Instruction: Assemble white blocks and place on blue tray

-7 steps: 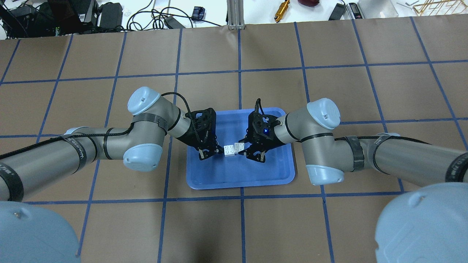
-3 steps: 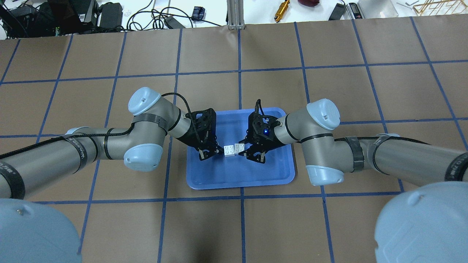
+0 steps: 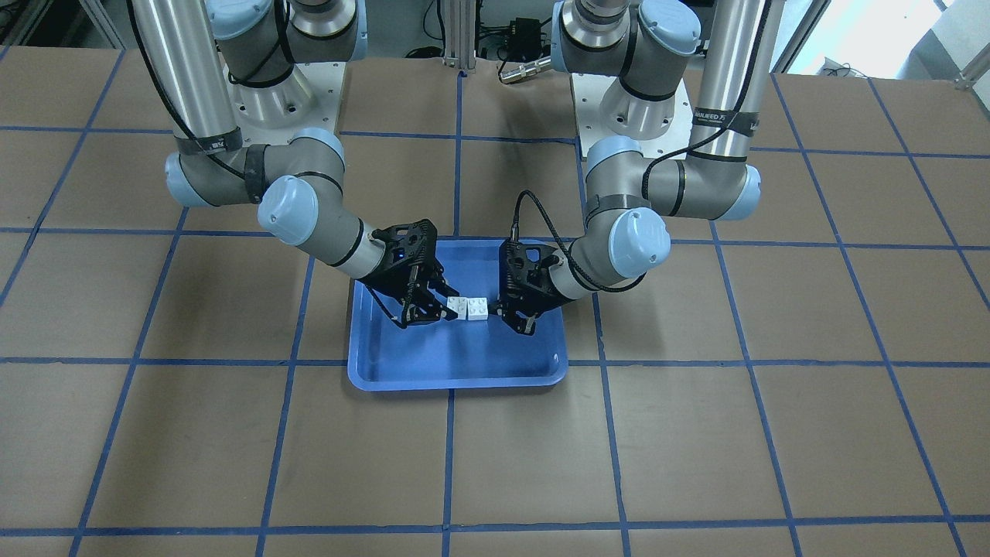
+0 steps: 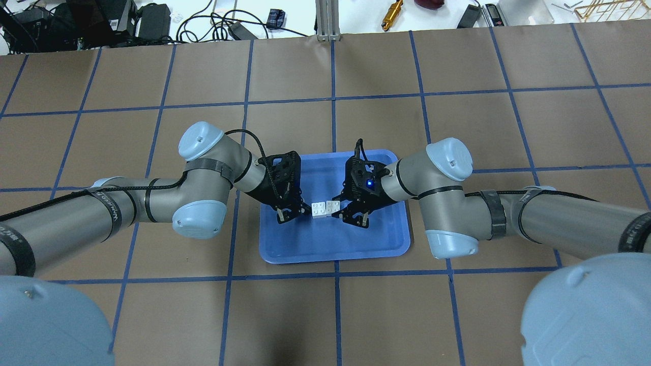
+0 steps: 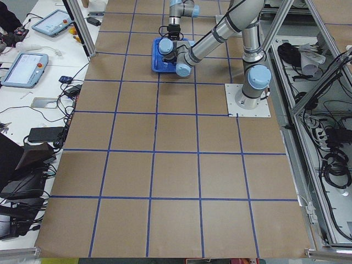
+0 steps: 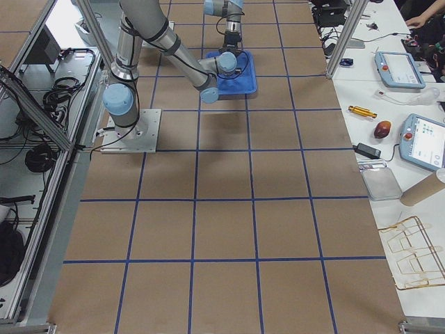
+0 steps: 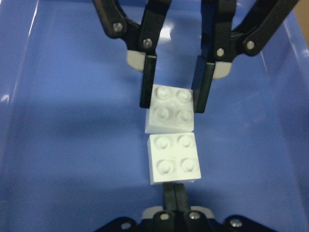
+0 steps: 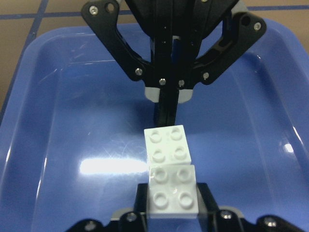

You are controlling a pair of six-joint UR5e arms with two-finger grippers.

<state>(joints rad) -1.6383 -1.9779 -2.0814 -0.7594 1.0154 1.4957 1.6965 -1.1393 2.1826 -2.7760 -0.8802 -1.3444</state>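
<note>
Black right gripper (image 7: 173, 99) clamps one white block (image 7: 170, 116) by its sides. Left gripper (image 8: 166, 116), fingers nearly together, looks pressed against the rear edge of the other block (image 8: 166, 144). We see both butted side to side between the grippers, studs up, slightly skewed, over the blue tray (image 4: 330, 244).

white blocks (image 4: 326, 207): far too tiny to pick out in either side view.
blue tray (image 7: 58, 121): runs off the edges in both wrist views.
left gripper (image 7: 174, 189): body cut off at the left wrist view's bottom edge.

A black strap (image 3: 719, 116) around the left arm (image 3: 731, 54) carries white lettering reading roughly "WANJEED".
</note>
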